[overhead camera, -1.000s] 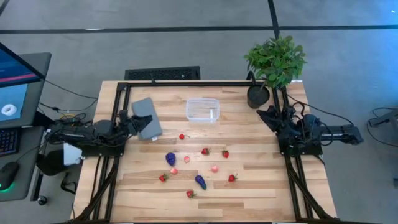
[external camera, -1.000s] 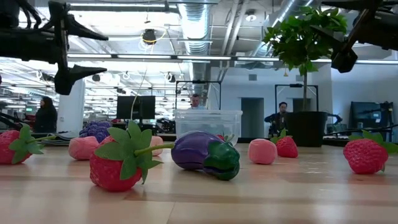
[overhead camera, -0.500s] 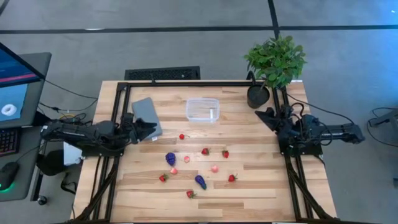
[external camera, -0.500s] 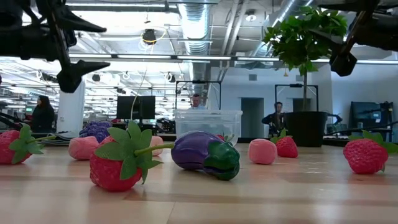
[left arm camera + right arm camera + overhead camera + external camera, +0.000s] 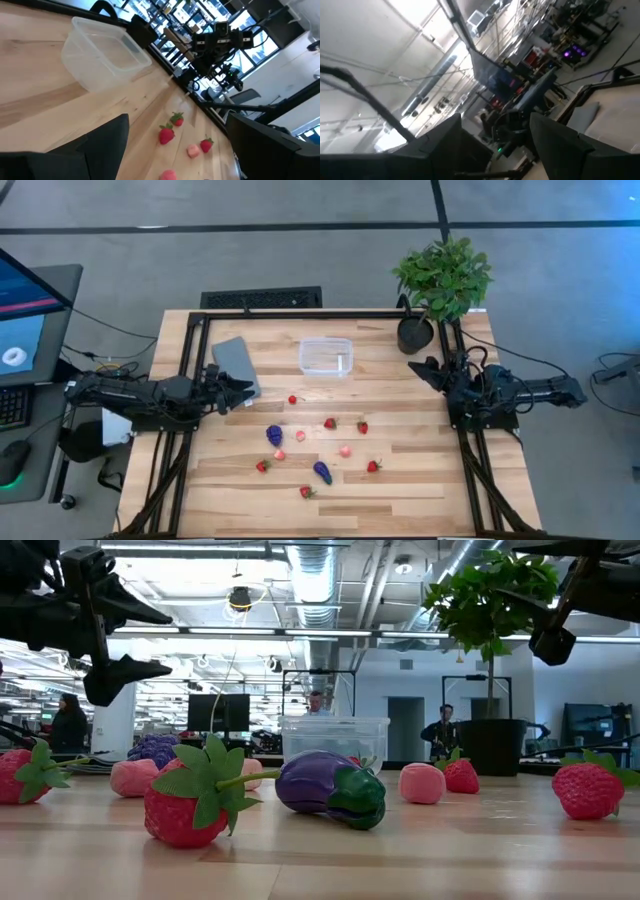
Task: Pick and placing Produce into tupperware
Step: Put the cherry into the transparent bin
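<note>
Your left end effector [image 5: 243, 386] was released and empty above the worktop's [image 5: 420, 480] left edge, beside the grey lid [image 5: 236, 366]. Your right end effector [image 5: 420, 366] waited, released and empty, at the right edge by the potted plant [image 5: 443, 280]. The tub [image 5: 326, 357] sat near the far edge. The produce [image 5: 322, 471] lay scattered mid-worktop.

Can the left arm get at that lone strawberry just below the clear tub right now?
Probably yes. The left gripper is open, and only bare table lies between it and the strawberry.
</note>
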Tool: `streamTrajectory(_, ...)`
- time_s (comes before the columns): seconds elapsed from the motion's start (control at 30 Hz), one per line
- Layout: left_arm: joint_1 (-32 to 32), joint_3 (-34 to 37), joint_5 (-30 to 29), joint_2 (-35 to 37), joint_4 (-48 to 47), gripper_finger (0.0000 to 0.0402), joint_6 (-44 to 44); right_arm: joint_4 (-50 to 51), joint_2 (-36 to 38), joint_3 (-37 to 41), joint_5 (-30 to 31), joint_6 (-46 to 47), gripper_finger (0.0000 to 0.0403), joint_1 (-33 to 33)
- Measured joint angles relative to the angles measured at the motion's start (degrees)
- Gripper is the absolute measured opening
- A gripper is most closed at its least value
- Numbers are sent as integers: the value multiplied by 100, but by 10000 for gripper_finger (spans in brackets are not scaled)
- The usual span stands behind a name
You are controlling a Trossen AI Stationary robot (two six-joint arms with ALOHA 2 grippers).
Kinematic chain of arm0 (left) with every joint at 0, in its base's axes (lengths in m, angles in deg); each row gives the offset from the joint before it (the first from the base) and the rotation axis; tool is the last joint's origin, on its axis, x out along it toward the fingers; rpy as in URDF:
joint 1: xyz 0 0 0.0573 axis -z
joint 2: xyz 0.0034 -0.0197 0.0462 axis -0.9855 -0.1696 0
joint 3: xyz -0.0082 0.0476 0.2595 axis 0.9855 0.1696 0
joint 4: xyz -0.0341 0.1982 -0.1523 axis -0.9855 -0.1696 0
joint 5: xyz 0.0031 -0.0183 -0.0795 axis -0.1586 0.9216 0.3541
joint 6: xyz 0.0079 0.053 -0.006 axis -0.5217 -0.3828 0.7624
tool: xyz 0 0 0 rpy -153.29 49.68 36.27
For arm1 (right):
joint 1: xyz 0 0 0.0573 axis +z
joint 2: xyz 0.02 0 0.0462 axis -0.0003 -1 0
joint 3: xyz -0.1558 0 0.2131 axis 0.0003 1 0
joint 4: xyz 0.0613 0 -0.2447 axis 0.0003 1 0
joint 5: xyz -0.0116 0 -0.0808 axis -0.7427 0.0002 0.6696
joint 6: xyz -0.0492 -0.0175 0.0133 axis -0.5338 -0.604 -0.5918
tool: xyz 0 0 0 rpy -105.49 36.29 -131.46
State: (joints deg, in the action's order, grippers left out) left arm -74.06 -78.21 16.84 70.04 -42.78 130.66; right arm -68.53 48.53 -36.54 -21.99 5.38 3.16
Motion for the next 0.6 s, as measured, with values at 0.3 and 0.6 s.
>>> streamTrajectory(0.3,0,-2,0,2,-24,320,0,3,0,0,18,2,260,-108)
streamTrajectory(0.6,0,-4,-1,2,-37,320,0,1,0,0,30,5,260,-104)
